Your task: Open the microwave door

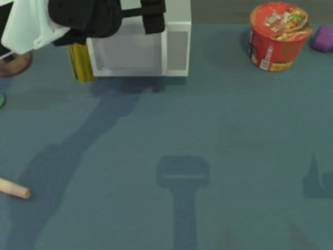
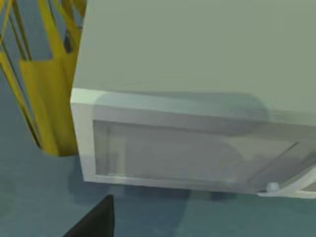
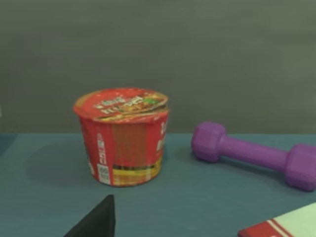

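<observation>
Left arm (image 1: 83, 18) over one microwave (image 1: 156, 41), door (image 1: 127, 53) closed

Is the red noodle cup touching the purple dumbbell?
Apart. In the right wrist view, bare blue-green table shows between the red noodle cup and the near end of the purple dumbbell, a plain gap.

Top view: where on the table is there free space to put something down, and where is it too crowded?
The wide table stretch in front of the microwave and noodle cup is bare; only a wooden stick lies at its left edge. The far row is crowded: yellow rack, microwave, cup, purple dumbbell, left arm overhead.
</observation>
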